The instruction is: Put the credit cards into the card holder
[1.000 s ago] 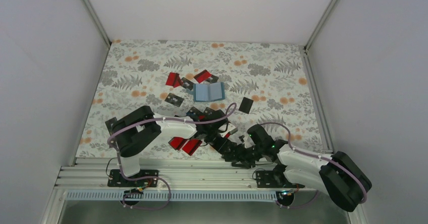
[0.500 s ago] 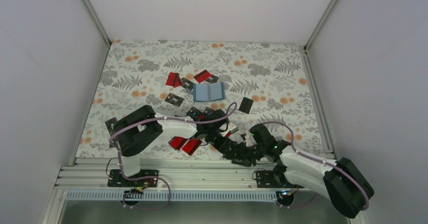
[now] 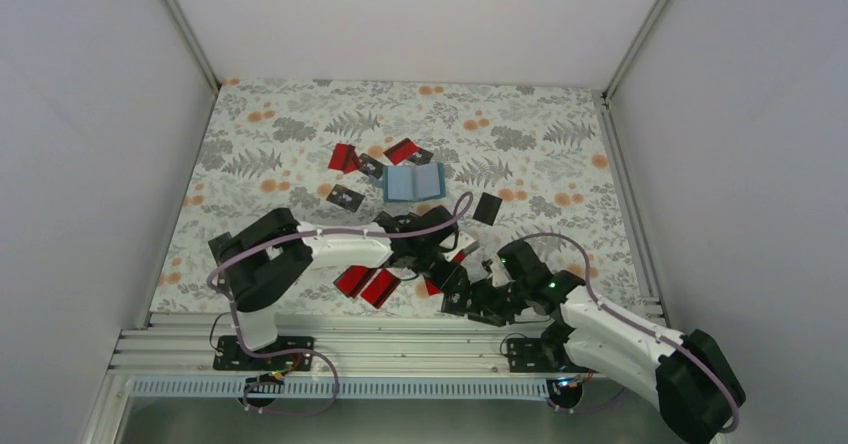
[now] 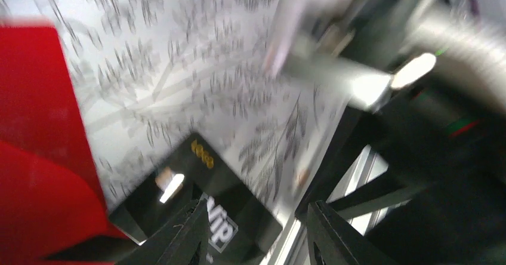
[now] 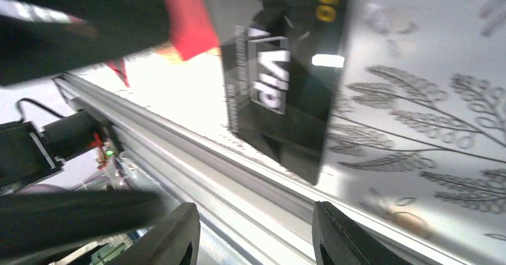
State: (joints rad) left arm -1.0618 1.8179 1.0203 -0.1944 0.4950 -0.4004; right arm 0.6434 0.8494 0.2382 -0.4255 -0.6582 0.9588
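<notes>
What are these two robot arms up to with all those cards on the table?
Both arms are bent low over the near edge of the flowery table, where a black VIP card lies close to the rim. The left gripper and the right gripper both hover by it with fingers apart; neither grips it yet. The card holder lies open farther back, with scattered cards around it.
</notes>
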